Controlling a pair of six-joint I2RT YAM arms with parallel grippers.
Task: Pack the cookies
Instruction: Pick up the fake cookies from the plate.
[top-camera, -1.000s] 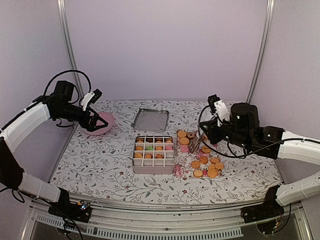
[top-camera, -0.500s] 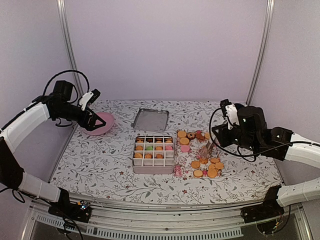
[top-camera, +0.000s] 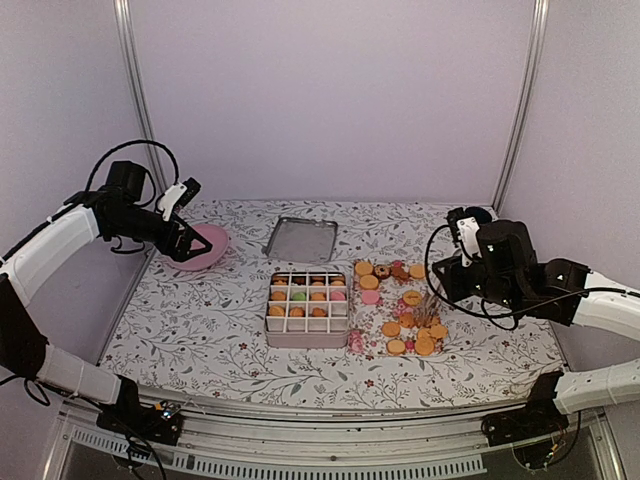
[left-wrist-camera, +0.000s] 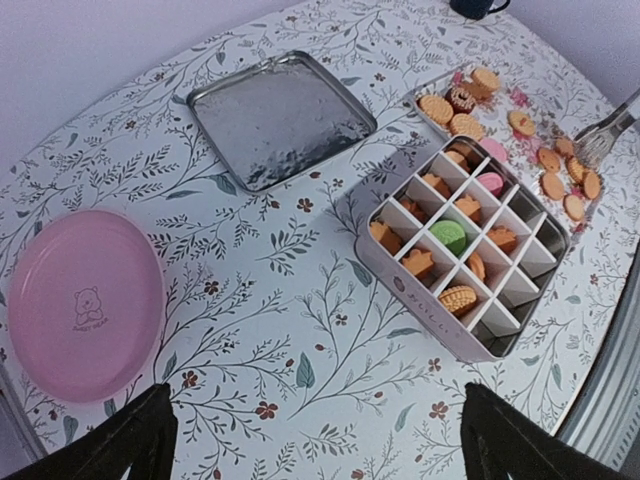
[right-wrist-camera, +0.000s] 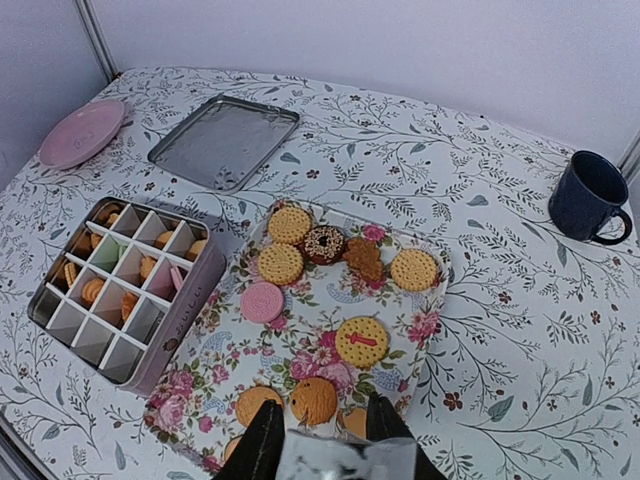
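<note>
The right arm had swung back to its side, so the right gripper (right-wrist-camera: 325, 440), pinching the tongs (left-wrist-camera: 603, 138), hung over the cookies (right-wrist-camera: 362, 341) on the flowery tray (right-wrist-camera: 425, 325) to grab one for the box (right-wrist-camera: 185, 305), while the left gripper (left-wrist-camera: 320, 440) waited wide open

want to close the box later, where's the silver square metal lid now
Top view: the silver square metal lid lies flat at far centre, just behind the white divided cookie box, with the round pink plate to its left.
</note>
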